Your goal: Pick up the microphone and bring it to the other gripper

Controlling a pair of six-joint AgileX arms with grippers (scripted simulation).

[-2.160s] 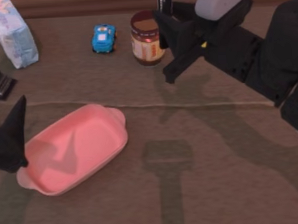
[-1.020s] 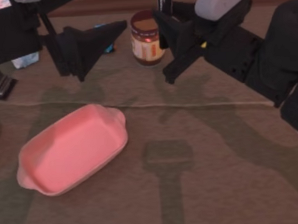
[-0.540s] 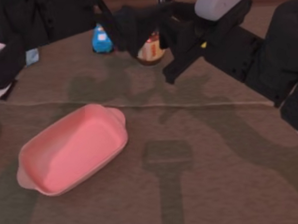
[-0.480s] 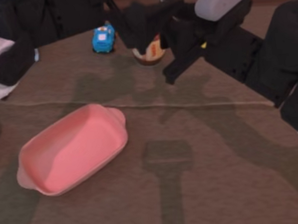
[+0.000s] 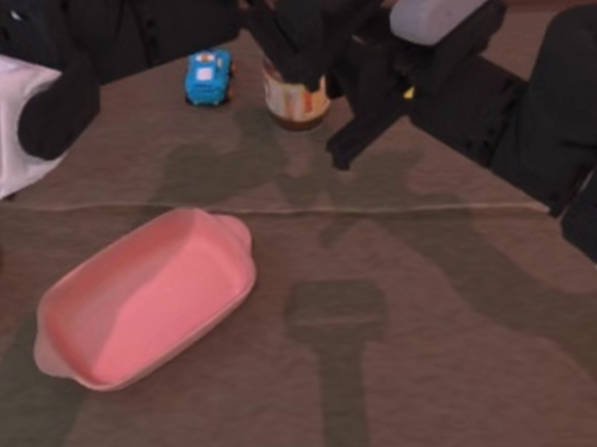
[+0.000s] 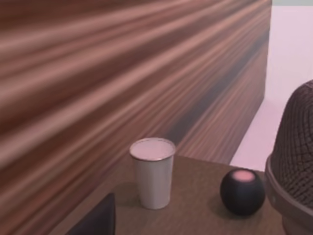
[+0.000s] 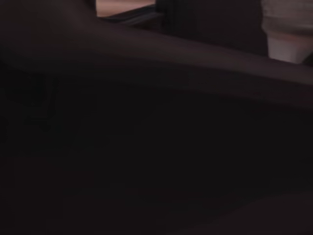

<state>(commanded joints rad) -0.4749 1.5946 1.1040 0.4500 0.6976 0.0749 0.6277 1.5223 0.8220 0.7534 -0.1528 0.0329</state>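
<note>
Microphone [image 6: 295,161] very close to the left wrist camera: a big dark mesh head with a brownish ring under it, at the edge of that view. Handle not in sight there. In the top view, hidden behind the two black arms at the far edge of the tabletop [image 5: 434,327], just behind the jar [image 5: 294,96]. No way to tell if lifted or gripped.

Left pincer [image 5: 316,22] right there too, over the top of the jar, reaching in from the left along the far edge. Only dark wedge shapes to see, so cannot tell how wide apart the fingers are, or if anything is between them. One black finger tip [image 6: 98,220] low in the left wrist view.

Right pincer [image 5: 357,90] just beside the jar, on its right, touching or nearly touching the left pincer from above. One finger pointing down toward the near side, the other covered. Cannot tell if open or closed, or if holding the microphone. Right wrist view dark.

Blue toy car [image 5: 208,76] near the jar, on its left. Pink dish [image 5: 147,296] well apart from them, on the near left part of the tabletop, lying at a slant.

In the left wrist view, a white cup [image 6: 152,178] and a black ball with a pink top [image 6: 242,191], standing near each other before a wooden wall [image 6: 122,73].
</note>
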